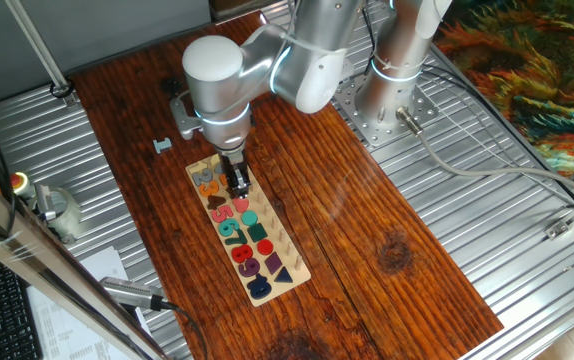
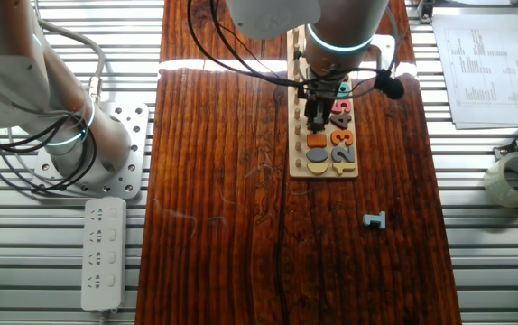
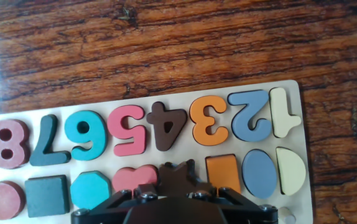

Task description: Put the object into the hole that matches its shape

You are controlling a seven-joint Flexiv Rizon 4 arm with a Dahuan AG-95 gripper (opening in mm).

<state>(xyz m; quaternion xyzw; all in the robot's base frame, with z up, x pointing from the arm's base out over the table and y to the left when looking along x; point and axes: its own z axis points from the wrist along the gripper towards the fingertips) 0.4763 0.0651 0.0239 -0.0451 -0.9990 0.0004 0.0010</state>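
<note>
Brown star-shaped piece (image 3: 177, 177) clamped in my gripper (image 3: 177, 186), low over pale wooden board (image 3: 293, 93), between heart and orange square

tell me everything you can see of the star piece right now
Only the top of the star piece shows in the hand view: dark brownish points poking up above the gripper, between the pink heart and the orange square in the puzzle board's shape row. It looks flat and wooden. Whether it is seated or still held above its hole is hidden.
</note>
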